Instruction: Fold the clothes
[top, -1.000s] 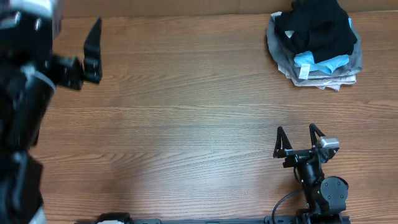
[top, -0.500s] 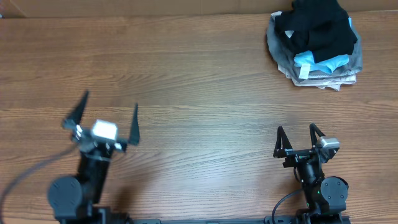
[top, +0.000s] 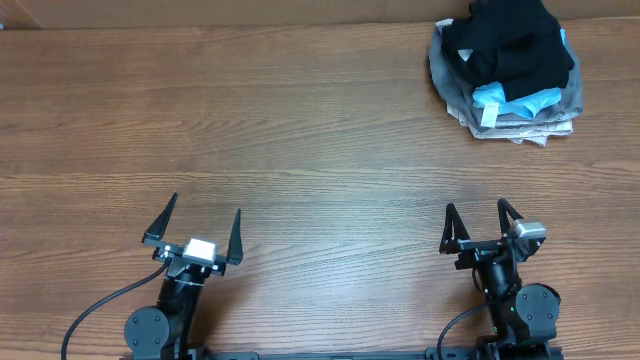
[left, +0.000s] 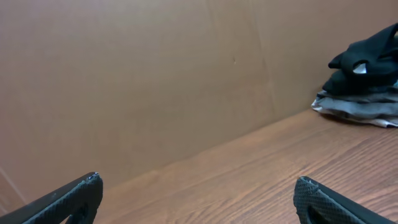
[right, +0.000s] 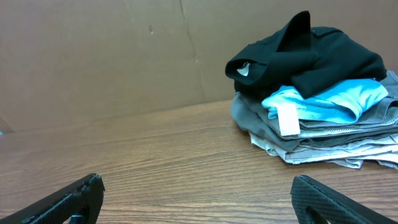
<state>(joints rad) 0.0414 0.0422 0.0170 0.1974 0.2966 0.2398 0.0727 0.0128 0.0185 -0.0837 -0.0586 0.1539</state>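
The black garment (top: 510, 42) lies bunched on top of a pile of clothes at the table's far right corner. It also shows in the right wrist view (right: 311, 59) and, small, in the left wrist view (left: 367, 62). My left gripper (top: 198, 222) is open and empty near the front left edge; its view shows the fingertips (left: 196, 193) spread wide above bare wood. My right gripper (top: 477, 222) is open and empty near the front right edge, its fingertips (right: 199, 196) wide apart. Both are far from the garment.
Under the black garment lie a light blue shirt (top: 515, 98) (right: 323, 99) and folded grey and beige garments (top: 520, 122) (right: 323, 140). A brown cardboard wall (right: 124, 56) stands along the table's far edge.
My left arm has swung down from the far left to the front left edge and is still moving above the table, gripper open. The right arm and the pile have not moved.
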